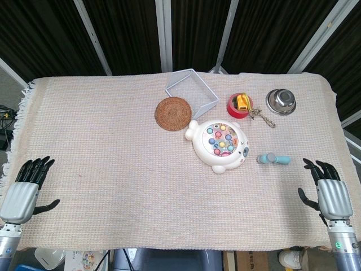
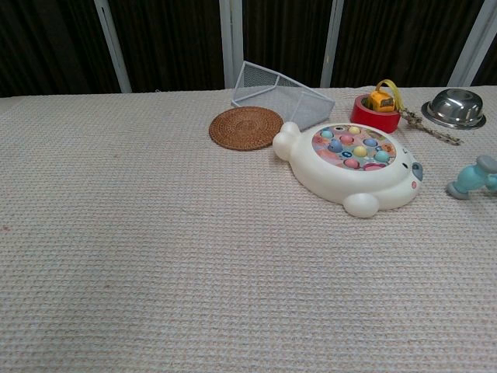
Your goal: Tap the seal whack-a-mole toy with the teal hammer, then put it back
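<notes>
Hammer: small teal plastic hammer (image 1: 274,159) lies on the woven cloth, handle running left-right, just right of the white seal-shaped whack-a-mole toy (image 1: 219,144).
Nearer hand: right hand (image 1: 330,193), released and holding nothing; hammer sits ahead and to its left.
Left hand (image 1: 23,189): spread, empty, well apart.
Clutter: red tape roll (image 1: 237,106), steel bowl (image 1: 281,101) lie beyond, not blocking.

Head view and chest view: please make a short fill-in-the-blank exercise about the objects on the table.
1. The small teal plastic hammer lies nearest the robot's ____ hand.
2. The round woven rattan coaster lies beside a wire ____.
3. The white seal-shaped whack-a-mole toy is held by ____ hand.
4. The yellow toy sits in a ____ ring.

Missing words: right; basket; neither; red
</notes>
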`<move>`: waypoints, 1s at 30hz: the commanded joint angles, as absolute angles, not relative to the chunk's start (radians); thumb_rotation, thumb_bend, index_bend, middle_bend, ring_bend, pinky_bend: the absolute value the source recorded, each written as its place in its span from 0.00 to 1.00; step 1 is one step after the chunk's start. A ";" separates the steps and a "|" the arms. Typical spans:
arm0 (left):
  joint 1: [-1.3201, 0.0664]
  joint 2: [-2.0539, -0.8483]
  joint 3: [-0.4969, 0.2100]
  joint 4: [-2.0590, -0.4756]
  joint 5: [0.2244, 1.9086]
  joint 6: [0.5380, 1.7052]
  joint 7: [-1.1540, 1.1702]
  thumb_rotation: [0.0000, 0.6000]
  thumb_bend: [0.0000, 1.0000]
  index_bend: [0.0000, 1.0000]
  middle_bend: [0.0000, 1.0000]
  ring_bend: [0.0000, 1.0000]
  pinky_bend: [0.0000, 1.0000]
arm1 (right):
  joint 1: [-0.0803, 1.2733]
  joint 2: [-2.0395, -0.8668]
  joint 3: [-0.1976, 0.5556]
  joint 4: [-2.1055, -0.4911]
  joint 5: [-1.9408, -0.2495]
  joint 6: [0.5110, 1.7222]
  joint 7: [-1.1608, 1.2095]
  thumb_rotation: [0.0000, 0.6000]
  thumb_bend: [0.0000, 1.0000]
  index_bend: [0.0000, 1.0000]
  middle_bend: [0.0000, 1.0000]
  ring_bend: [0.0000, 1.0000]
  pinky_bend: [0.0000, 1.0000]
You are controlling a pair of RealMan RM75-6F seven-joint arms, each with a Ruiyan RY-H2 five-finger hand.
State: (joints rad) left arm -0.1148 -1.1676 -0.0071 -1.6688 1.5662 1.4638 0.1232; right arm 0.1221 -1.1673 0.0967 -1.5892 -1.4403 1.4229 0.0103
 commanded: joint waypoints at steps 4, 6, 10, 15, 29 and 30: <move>-0.115 -1.166 -0.007 -1.672 1.567 1.465 0.123 1.00 0.13 0.00 0.00 0.00 0.00 | 0.122 -1.164 0.098 -1.595 -1.439 1.425 0.008 1.00 0.37 0.15 0.28 0.15 0.14; -0.114 -1.166 -0.006 -1.671 1.569 1.470 0.122 1.00 0.13 0.00 0.00 0.00 0.00 | 0.120 -1.162 0.099 -1.595 -1.439 1.428 0.009 1.00 0.37 0.14 0.28 0.15 0.14; -0.110 -1.168 -0.004 -1.667 1.574 1.478 0.118 1.00 0.13 0.00 0.00 0.00 0.00 | 0.122 -1.158 0.100 -1.595 -1.437 1.425 0.011 1.00 0.37 0.12 0.27 0.15 0.14; -0.105 -1.164 -0.003 -1.663 1.578 1.489 0.114 1.00 0.13 0.00 0.00 0.00 0.00 | 0.133 -1.151 0.109 -1.599 -1.432 1.412 0.013 1.00 0.30 0.10 0.26 0.14 0.14; -0.099 -1.146 0.002 -1.667 1.610 1.515 0.122 1.00 0.13 0.00 0.00 0.00 0.00 | 0.274 -1.128 0.171 -1.580 -1.319 1.184 -0.027 1.00 0.29 0.06 0.19 0.08 0.14; -0.098 -1.144 0.003 -1.670 1.613 1.517 0.123 1.00 0.13 0.00 0.00 0.00 0.00 | 0.292 -1.134 0.176 -1.565 -1.303 1.152 -0.033 1.00 0.29 0.06 0.19 0.08 0.14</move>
State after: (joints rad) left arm -0.0989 -1.1448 0.0026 -1.6688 1.6120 1.5161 0.1224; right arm 0.2531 -1.1289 0.1599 -1.5903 -1.3383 1.2081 -0.0205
